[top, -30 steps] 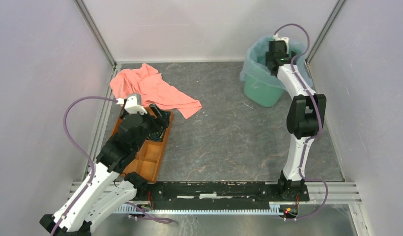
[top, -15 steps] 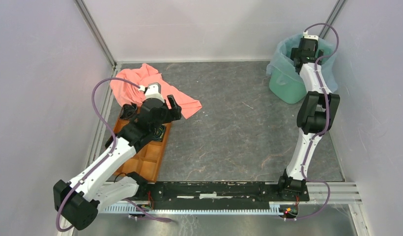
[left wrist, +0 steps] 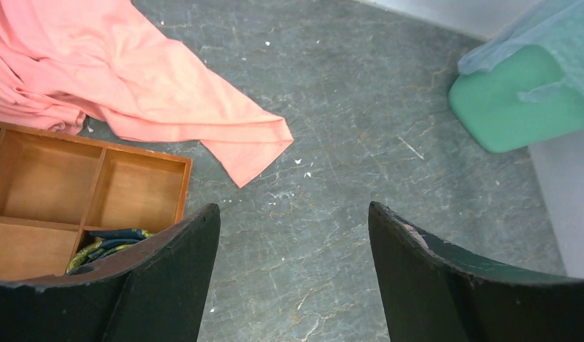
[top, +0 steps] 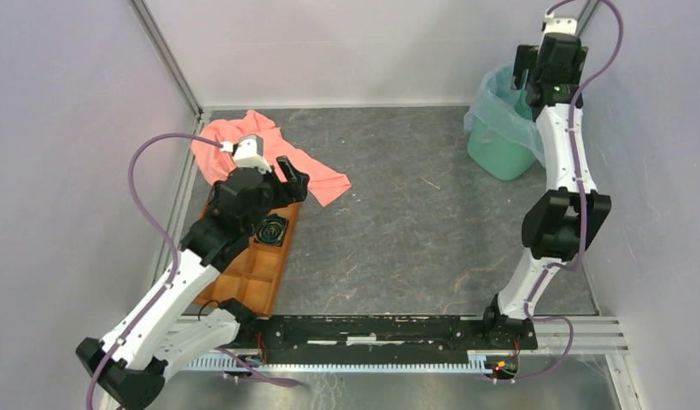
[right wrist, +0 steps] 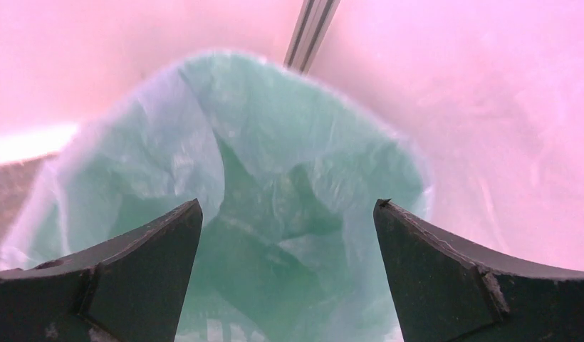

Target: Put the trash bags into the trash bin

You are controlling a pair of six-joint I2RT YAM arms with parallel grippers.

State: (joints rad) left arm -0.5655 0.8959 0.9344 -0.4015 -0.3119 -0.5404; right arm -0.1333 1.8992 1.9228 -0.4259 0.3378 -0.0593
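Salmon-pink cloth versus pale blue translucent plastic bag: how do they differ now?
The salmon-pink cloth is opaque; the pale blue translucent plastic bag shows the mint-green plastic bin through it. The cloth lies crumpled on the grey table; the bag lines the bin, draped over its rim. Both are soft and wrinkled.

One trash bag (top: 490, 92), one trash bin (top: 500, 158), one pink cloth (top: 270, 154), one orange tray (top: 249, 295).
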